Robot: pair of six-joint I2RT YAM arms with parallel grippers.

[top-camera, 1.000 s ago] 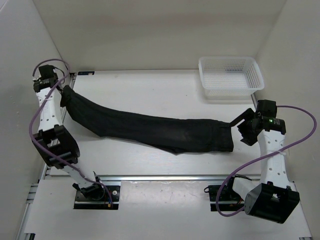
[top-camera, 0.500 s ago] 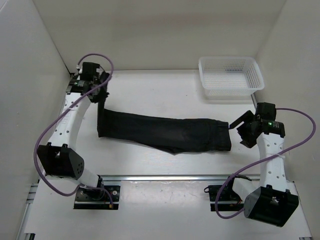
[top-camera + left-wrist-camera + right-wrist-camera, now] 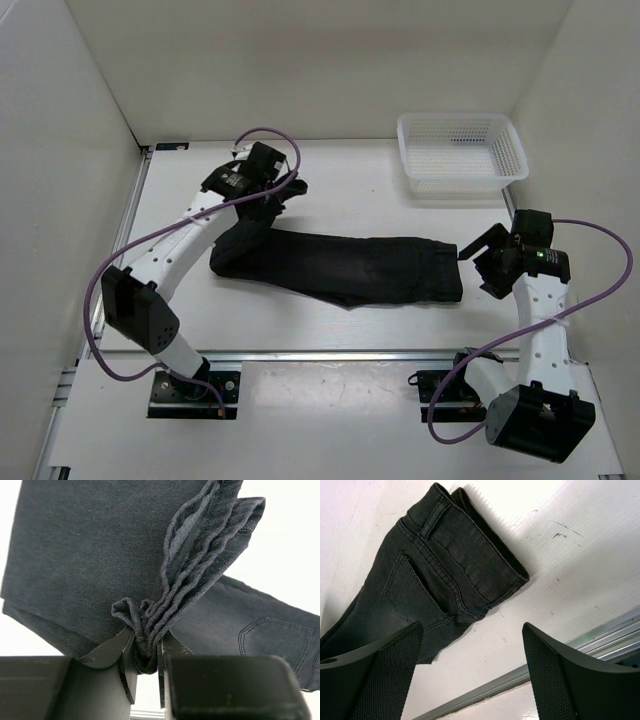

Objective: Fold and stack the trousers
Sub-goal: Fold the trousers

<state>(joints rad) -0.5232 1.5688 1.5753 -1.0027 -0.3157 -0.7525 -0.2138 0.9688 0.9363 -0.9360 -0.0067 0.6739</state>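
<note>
I have the trousers (image 3: 350, 268) lying across the middle of the table (image 3: 340, 165), waistband to the right and the two legs laid one on the other, so the lengthwise fold looks done. The crosswise fold is only begun. My left gripper (image 3: 146, 647) is clamped tight on a bunched pleat of the leg ends, held above the left part of the cloth, and the fabric beneath it has started to double over on itself. My right gripper (image 3: 472, 670) stands wide apart with nothing between its fingers, hovering just to the right of the waistband, where the back pocket and belt loop show plainly in its own view.

By my reckoning the hems have yet to be carried over to the waistband and let go, perhaps with a second fold after that, and then the bundle must be placed for stacking (whether the white basket (image 3: 462, 150) at the far right has any part in that I cannot say).

A second ago my left arm was out at the far left corner with the legs stretched long toward it. Half a second ago it had swung partway in. It now sits near the middle of the far side, and the trousers cover far less of the table on the left. The waistband end has hardly shifted, and my right arm has barely moved.
</note>
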